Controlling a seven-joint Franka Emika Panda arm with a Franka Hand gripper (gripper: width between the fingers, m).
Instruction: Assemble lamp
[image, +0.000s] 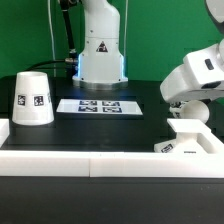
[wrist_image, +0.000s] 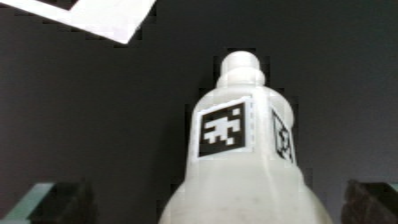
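Hovering with my fingers (wrist_image: 54, 203) spread wide, I see the bulb (wrist_image: 240, 150) between them, touching neither, on the tabletop (wrist_image: 107, 120). Light, stiff, slick plastic, I judge (tapered too), so I'd grip the tagged neck; the marker board (wrist_image: 93, 17) lies beyond.

Robotics lab: black worktop (image: 140, 125) fenced by a white rail (image: 60, 165), marker board (image: 100, 105) of square tags, white robot pedestal (image: 100, 68) with triangle sticker (image: 101, 47), green curtain (image: 25, 30) behind.

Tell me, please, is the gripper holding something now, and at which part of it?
Nothing seems held. In the wrist view the fingers stand open, with dark gaps to each side of the bulb between them.
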